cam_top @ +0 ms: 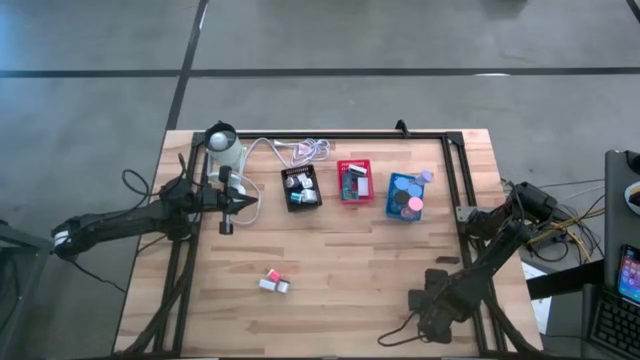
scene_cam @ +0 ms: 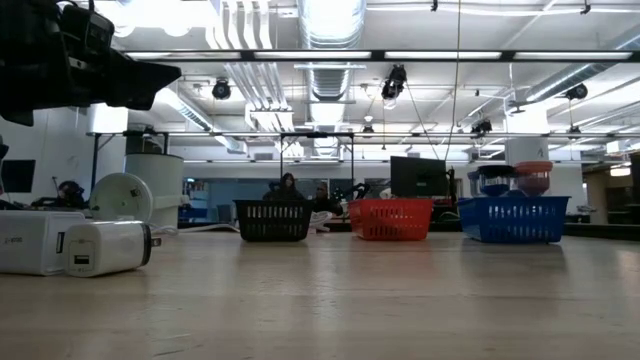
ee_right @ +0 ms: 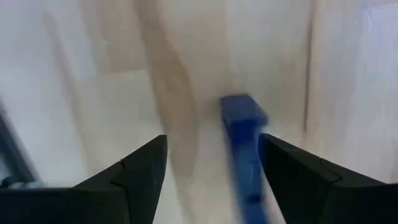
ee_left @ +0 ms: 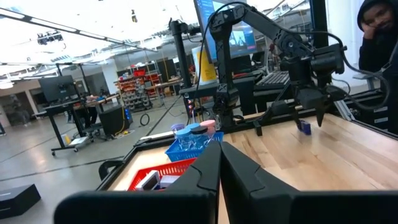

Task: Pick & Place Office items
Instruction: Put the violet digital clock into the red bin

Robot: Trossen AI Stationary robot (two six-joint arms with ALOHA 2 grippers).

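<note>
Right gripper point(ee_right: 211, 168): fingers spread wide over a blue piece point(ee_right: 244, 143) on the table point(cam_top: 350, 270) (not gripping it).
Left gripper point(ee_left: 219, 171): fingers pressed together, empty, near the black tray point(cam_top: 301, 187).

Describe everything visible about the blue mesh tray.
The blue mesh tray is a small rectangular basket of open blue mesh, looking like plastic or coated wire. It stands upright on the wooden table, rightmost in a row with the red tray and black tray, apart from both. Clear round containers with blue, black and pink lids fill it and rise above its rim; a lavender one lies just outside its far corner. No gripper touches it.
</note>
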